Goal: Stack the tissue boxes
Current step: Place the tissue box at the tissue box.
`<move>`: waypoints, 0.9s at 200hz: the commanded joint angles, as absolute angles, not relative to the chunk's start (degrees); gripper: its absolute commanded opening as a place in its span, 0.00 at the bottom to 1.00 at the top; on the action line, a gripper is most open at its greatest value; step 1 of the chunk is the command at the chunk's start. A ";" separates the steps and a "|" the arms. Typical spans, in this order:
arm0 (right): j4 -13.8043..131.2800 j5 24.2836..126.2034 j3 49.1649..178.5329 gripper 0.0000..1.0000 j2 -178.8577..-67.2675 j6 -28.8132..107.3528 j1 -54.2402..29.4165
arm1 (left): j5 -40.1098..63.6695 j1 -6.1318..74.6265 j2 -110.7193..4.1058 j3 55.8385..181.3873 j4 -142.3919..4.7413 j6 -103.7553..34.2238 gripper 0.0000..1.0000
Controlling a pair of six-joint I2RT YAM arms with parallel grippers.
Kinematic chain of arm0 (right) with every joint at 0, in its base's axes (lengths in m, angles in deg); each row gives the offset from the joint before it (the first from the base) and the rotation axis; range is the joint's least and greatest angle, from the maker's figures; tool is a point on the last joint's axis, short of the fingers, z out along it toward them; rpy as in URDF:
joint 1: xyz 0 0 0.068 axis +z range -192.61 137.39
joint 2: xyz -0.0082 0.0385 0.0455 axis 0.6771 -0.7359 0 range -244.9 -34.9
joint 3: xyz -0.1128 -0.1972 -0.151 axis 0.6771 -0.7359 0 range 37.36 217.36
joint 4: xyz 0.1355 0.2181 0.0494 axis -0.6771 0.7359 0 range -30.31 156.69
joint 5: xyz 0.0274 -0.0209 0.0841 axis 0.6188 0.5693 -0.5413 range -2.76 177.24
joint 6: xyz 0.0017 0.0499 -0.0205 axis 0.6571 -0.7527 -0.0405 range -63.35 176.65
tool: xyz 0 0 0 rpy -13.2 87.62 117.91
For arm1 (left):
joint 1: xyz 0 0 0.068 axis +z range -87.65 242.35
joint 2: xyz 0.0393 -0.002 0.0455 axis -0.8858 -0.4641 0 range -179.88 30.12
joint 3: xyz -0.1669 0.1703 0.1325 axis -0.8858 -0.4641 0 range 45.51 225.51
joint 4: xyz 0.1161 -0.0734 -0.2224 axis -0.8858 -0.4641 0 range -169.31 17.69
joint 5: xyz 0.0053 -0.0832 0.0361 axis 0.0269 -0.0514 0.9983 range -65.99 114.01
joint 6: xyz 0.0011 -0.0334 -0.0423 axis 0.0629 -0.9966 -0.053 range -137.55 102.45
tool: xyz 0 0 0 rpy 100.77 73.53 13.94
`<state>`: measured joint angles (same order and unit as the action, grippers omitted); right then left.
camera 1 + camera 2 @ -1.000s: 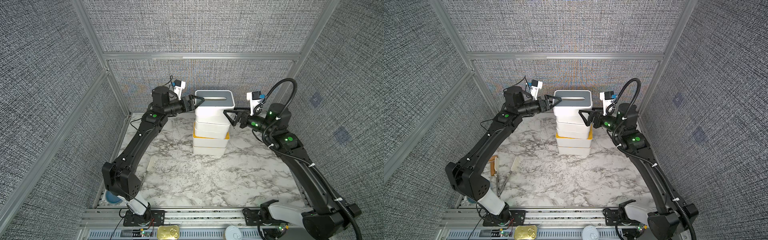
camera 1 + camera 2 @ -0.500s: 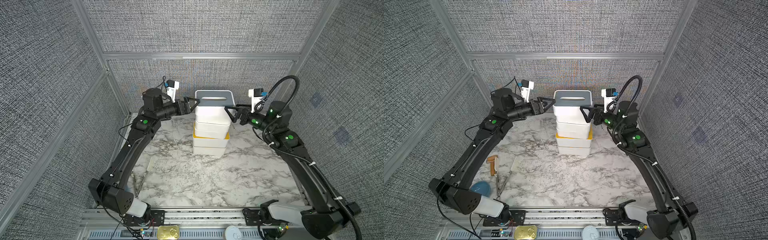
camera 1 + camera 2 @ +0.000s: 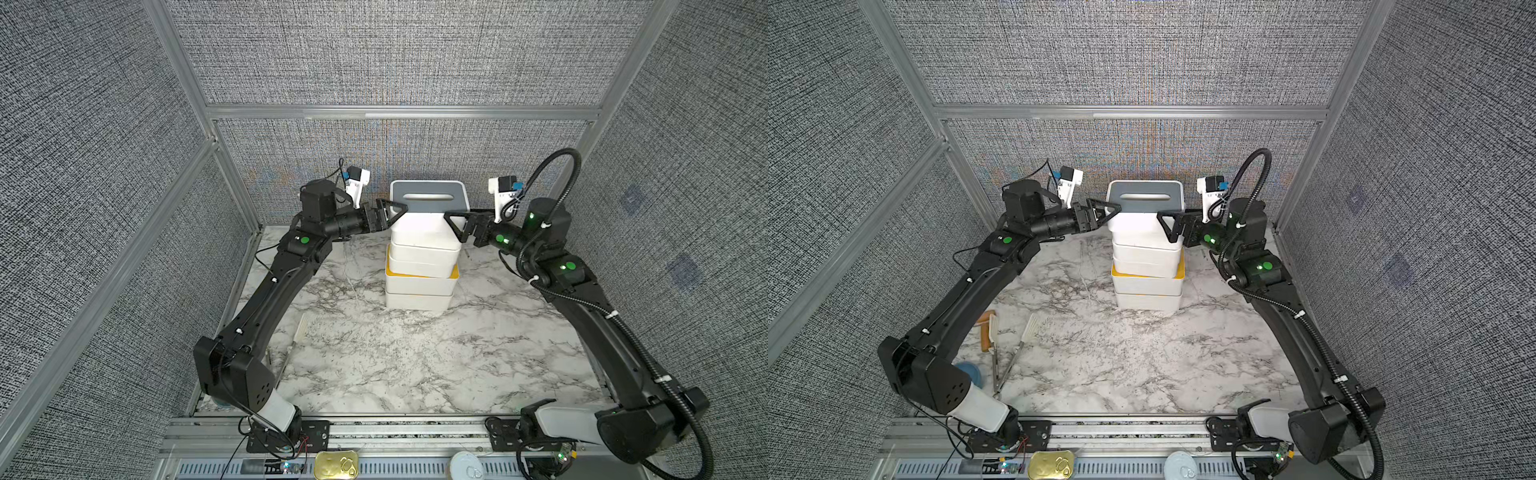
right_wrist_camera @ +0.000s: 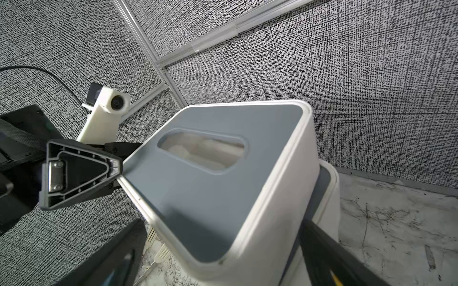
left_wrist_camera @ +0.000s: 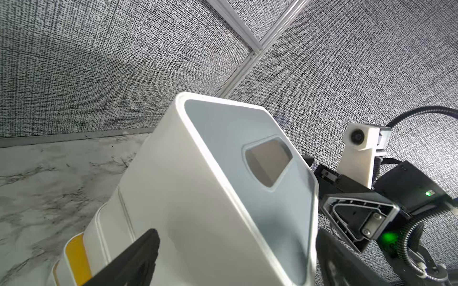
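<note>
— Where the tissue boxes (image 3: pixel 420 286) stand as one column on the marble table (image 3: pixel 415 365), toward the rear wall, why do we find both arms at its summit?

— We read it as a squaring step. The top box (image 3: pixel 428 228), under its grey lid (image 3: pixel 430 203), sits slightly off the box beneath (the right wrist view shows a strip of a second grey lid (image 4: pixel 324 180) bare on one side). The left gripper (image 3: pixel 399 209) and the right gripper (image 3: pixel 452 224) meet it from opposite ends, so a push from one end can be checked by the other.

— And the jaws?

— Both pairs stand wide, each flanking one end of the top box. Neither is clamped, and we cannot tell whether any finger touches the wall.

— Is the column true lower down?

— Not quite: a yellow lid (image 3: pixel 422 272) juts past the boxes above it. We cannot count the boxes with certainty.

— What else do we mark?

— In a top view, a wooden-handled tool (image 3: pixel 985 332), a slotted utensil (image 3: pixel 1017 353) and a blue object (image 3: pixel 970 371) lie beside the left arm's base, well apart from the column. A tin (image 3: pixel 1052 464) and a white lid (image 3: pixel 1179 467) rest at the front rail. Nothing blocks the arms. The hazard, in our judgement, is the column's own height, which an uneven nudge could topple.
</note>
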<state>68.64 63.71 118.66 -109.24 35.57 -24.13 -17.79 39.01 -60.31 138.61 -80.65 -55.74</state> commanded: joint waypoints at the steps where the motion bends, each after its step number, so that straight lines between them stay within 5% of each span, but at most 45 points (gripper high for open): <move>1: 67.80 62.67 118.39 0.99 -109.06 35.67 -24.09 | -18.92 38.96 -60.88 139.22 -77.32 -56.30 0.99; 180: 66.46 61.97 116.26 0.99 -107.09 35.15 -23.45 | -19.60 38.31 -65.51 142.68 -77.22 -56.93 0.99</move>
